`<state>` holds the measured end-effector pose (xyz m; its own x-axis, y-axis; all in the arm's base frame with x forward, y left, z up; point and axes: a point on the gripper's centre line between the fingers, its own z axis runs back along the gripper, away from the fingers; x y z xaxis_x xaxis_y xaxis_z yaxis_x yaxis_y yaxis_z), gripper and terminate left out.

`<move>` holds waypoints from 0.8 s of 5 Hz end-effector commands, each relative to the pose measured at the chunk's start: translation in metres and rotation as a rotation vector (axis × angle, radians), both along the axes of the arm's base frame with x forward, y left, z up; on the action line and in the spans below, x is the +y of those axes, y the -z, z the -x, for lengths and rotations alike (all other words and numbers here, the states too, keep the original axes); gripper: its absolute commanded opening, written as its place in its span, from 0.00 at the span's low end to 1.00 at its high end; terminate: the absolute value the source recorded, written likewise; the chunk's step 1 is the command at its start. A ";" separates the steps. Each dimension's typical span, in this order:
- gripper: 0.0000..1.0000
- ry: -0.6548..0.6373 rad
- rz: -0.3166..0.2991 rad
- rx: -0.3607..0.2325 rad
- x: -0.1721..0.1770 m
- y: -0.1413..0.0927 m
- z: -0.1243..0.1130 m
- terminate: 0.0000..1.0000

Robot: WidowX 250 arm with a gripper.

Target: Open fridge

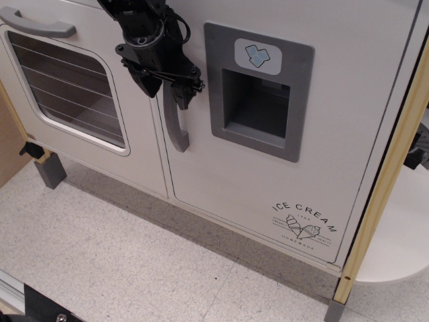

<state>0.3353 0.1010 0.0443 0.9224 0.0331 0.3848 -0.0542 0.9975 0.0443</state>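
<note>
The white fridge door (268, 181) is closed. It has a grey recessed ice dispenser panel (258, 94) and an "ICE CREAM" logo (305, 225). Its vertical grey handle (175, 131) runs along the door's left edge. My black gripper (165, 92) comes down from the top of the view onto the upper end of the handle. One finger is on the left side of the handle and one (183, 97) on the right. The jaws look open around it, and the handle's top is hidden behind them.
The white oven door (74, 87), with a window and a horizontal grey handle (37, 23), is directly left of the fridge. A wooden post (389, 174) and a white rounded shelf (402, 235) stand at the right. Speckled floor (134, 255) lies below.
</note>
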 end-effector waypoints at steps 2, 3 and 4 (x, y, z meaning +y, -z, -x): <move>0.00 0.045 -0.024 -0.050 0.002 -0.010 0.014 0.00; 0.00 0.053 -0.027 -0.052 0.000 -0.014 0.027 0.00; 0.00 0.070 -0.026 -0.046 -0.001 -0.021 0.045 0.00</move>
